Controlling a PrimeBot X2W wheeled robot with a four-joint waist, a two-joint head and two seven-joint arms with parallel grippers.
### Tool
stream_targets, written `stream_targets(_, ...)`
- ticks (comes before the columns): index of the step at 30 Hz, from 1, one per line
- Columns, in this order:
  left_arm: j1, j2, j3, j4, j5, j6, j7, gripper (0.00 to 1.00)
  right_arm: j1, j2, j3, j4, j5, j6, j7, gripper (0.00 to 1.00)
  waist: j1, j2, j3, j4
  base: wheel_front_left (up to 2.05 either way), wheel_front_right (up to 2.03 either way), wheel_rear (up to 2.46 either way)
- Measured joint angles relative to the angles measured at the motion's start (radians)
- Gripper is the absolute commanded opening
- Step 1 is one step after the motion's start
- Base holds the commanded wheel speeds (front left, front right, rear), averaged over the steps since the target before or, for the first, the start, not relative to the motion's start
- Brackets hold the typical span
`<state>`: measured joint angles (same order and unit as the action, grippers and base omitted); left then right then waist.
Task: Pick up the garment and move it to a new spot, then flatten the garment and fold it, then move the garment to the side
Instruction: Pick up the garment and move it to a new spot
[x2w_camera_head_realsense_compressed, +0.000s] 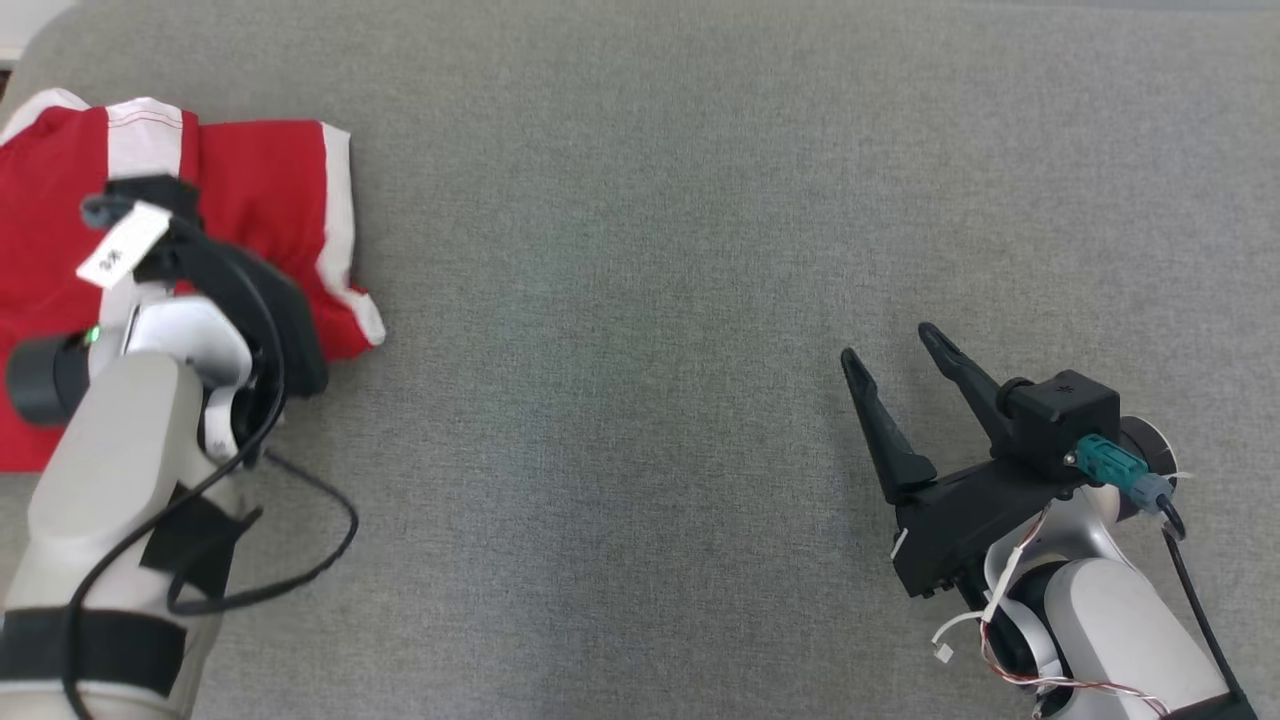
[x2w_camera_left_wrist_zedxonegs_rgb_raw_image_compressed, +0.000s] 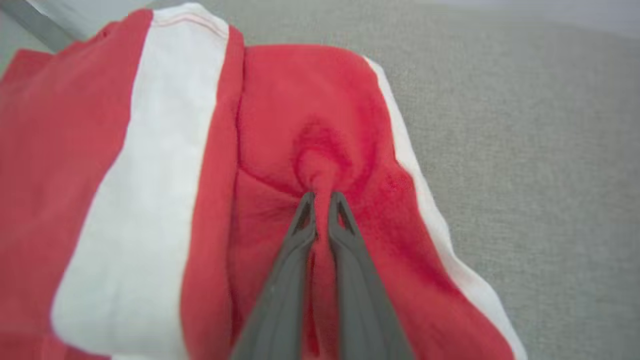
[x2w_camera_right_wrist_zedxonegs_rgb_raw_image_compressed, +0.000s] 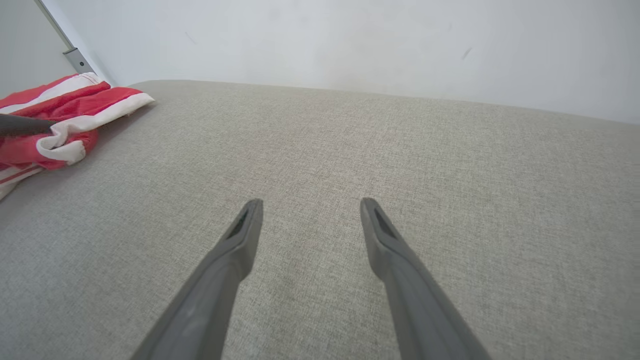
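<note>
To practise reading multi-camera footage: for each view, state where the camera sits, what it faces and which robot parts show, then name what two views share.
Head view: on the head, facing down at the grey cushion; left forearm, open right claw.
Left wrist view: on that wrist, facing along the left claw, shut on the garment.
Right wrist view: on that wrist, facing across the cushion to a wall; right claw.
All share the garment.

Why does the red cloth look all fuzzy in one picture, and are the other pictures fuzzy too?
Left wrist view: the garment sits very close to the lens, so it and the left pincer look soft. Head view: sharp except for the blurred left claw and its tag, evenly lit, no glare. Right wrist view: the weave of the grey cushion is crisp, but its far edge bows from the wide lens.
</note>
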<state>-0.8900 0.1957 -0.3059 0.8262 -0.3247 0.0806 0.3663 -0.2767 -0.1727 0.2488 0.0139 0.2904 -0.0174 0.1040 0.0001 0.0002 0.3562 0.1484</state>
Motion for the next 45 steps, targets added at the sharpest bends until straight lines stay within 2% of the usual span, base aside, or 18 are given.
stream_targets(5, -0.067, -0.016, -0.013, -0.023, 0.016, -0.003, -0.061, 0.00, 0.001, 0.000, -0.015, 0.028, 0.010, 0.000, -0.013, 1.00, 0.0000, 0.0000, -0.029, 0.004, 0.00, 0.00, 0.00)
stream_targets(11, -0.132, -0.107, -0.058, -0.059, 0.016, -0.059, -0.119, 0.00, 0.018, 0.001, -0.035, 0.078, 0.021, -0.002, -0.034, 1.00, -0.0001, -0.0001, -0.091, 0.012, 0.00, 0.00, 0.00)
stream_targets(15, -0.164, -0.159, -0.091, -0.073, 0.016, -0.104, -0.150, 0.00, 0.049, 0.008, -0.050, 0.115, 0.030, -0.019, -0.049, 1.00, -0.0001, -0.0001, -0.141, 0.014, 0.00, 0.00, 0.00)
stream_targets(20, -0.159, -0.164, -0.148, -0.106, 0.008, -0.179, -0.192, 0.00, 0.070, 0.035, -0.050, 0.144, 0.051, -0.028, -0.070, 1.00, -0.0002, -0.0002, -0.208, 0.003, 0.00, 0.00, 0.00)
stream_targets(23, -0.140, -0.165, -0.187, -0.138, 0.002, -0.188, -0.210, 0.00, 0.093, 0.043, -0.049, 0.149, 0.052, -0.029, -0.078, 1.00, -0.0002, -0.0003, -0.245, -0.014, 0.00, 0.00, 0.00)
stream_targets(29, -0.071, -0.165, -0.273, -0.175, -0.018, -0.204, -0.217, 0.00, 0.150, 0.044, -0.053, 0.143, 0.052, -0.045, -0.087, 1.00, -0.0003, -0.0002, -0.294, -0.088, 0.00, 0.00, 0.00)
stream_targets(38, -0.031, -0.162, -0.405, -0.238, -0.058, -0.205, -0.225, 0.00, 0.172, 0.048, -0.047, 0.113, 0.052, -0.050, -0.088, 1.00, -0.0003, -0.0002, -0.334, -0.222, 0.00, 0.00, 0.00)
stream_targets(43, -0.045, -0.160, -0.623, -0.337, -0.096, -0.208, -0.293, 0.00, 0.172, 0.058, -0.032, 0.101, 0.052, -0.053, -0.088, 1.00, -0.0003, -0.0002, -0.337, -0.299, 0.00, 0.00, 0.00)
stream_targets(45, -0.070, -0.133, -0.699, -0.367, -0.098, -0.213, -0.319, 0.00, 0.170, 0.062, -0.023, 0.095, 0.052, -0.052, -0.088, 1.00, -0.0002, -0.0002, -0.333, -0.329, 0.00, 0.00, 0.00)
